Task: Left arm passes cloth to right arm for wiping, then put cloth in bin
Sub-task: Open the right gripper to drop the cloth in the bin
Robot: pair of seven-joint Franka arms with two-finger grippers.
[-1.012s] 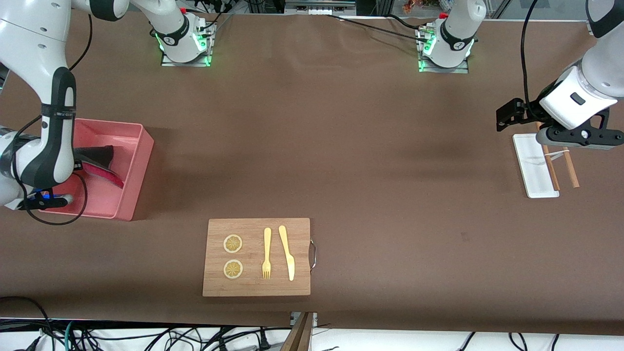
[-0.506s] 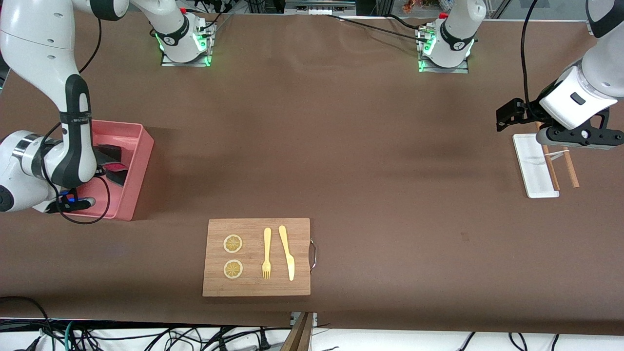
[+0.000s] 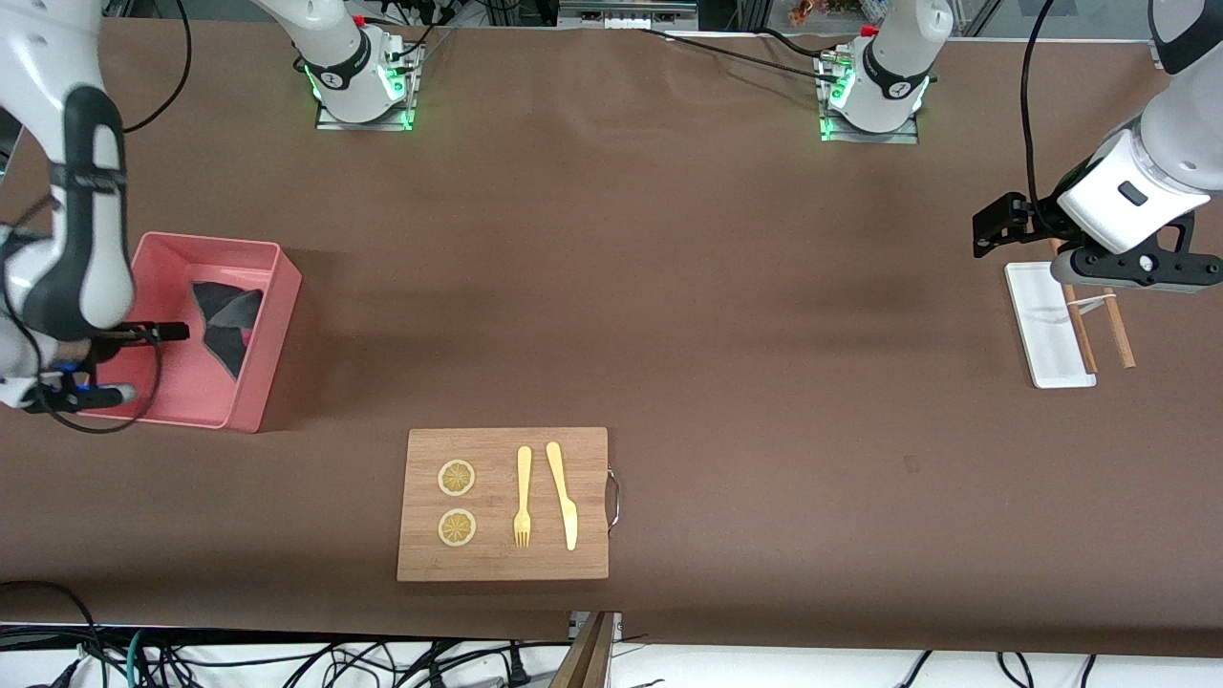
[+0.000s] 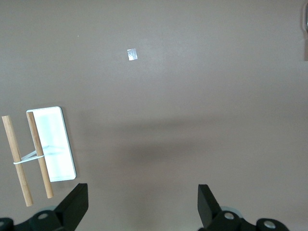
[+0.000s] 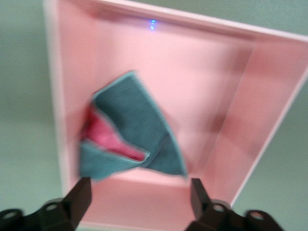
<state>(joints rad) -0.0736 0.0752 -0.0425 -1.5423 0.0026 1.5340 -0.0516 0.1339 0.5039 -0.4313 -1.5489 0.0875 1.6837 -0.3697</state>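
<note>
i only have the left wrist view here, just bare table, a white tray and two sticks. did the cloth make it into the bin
Observer: Yes. The cloth lies crumpled in the pink bin, at the right arm's end of the table.
Operator: is the right gripper still holding it
Observer: No. The right gripper is open above the bin, with nothing between its fingers.
Operator: which face of the cloth is up
Observer: Mostly the dark grey face; a red-pink fold shows in the right wrist view.
Operator: anything else on the table
Observer: A wooden board with two lemon slices, a fork and a knife, nearer the front camera than the bin.
</note>
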